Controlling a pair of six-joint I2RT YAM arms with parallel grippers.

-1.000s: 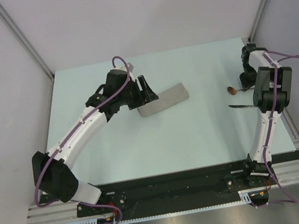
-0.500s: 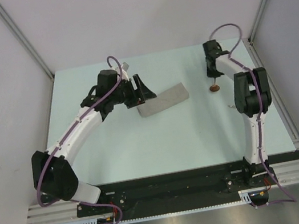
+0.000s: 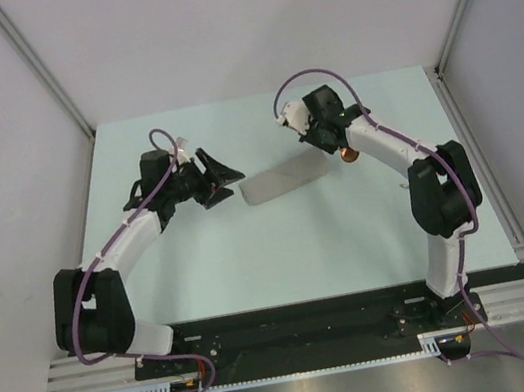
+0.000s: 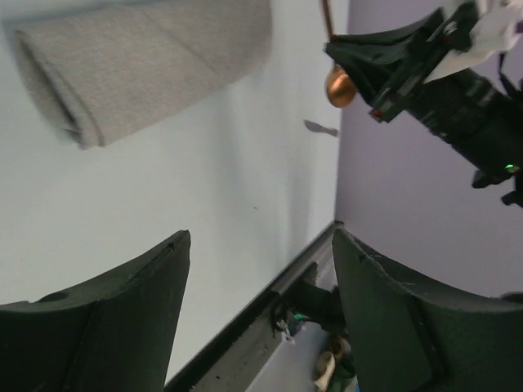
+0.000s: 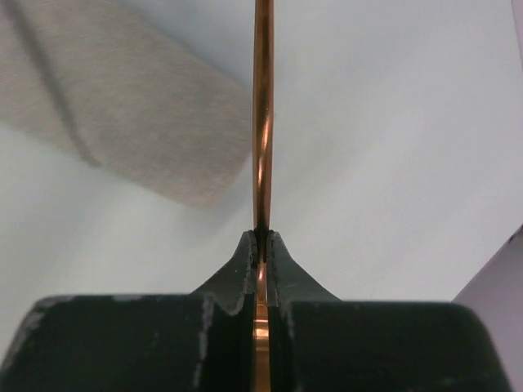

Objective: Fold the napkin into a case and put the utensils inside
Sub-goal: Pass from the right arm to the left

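- Top external view: the left gripper (image 3: 222, 183) has its jaws spread wide, with nothing between them, and they touch nothing.
- Left wrist view: both black fingers (image 4: 114, 318) of the left gripper (image 4: 257, 245) stand far apart above the bare pale table (image 4: 212, 188).
- The case (image 3: 285, 180), a narrow flat grey-beige fold of fabric, lies flat on the table (image 3: 282, 253) just past the open left jaws, clear of both fingers.
- From the left wrist the case (image 4: 139, 65) lies ahead and to the left, its thick folded end toward the camera.
- Right wrist view: the right gripper (image 5: 261, 241) is pinched tight on the thin handle of the copper spoon (image 5: 262, 122), which runs straight out from between the fingertips.
- The case (image 5: 122, 114) lies below and to the left of that handle; whether the handle touches the fabric cannot be told.
- From above, the right gripper (image 3: 336, 142) hangs beside the far right end of the case, with the spoon (image 3: 347, 154) showing its round copper bowl just beside the jaws.
- The left wrist camera also catches the spoon (image 4: 338, 86) held off the table under the right gripper's fingers.
- A thin silvery piece (image 4: 321, 128) lies on the table beyond, well apart from the case.
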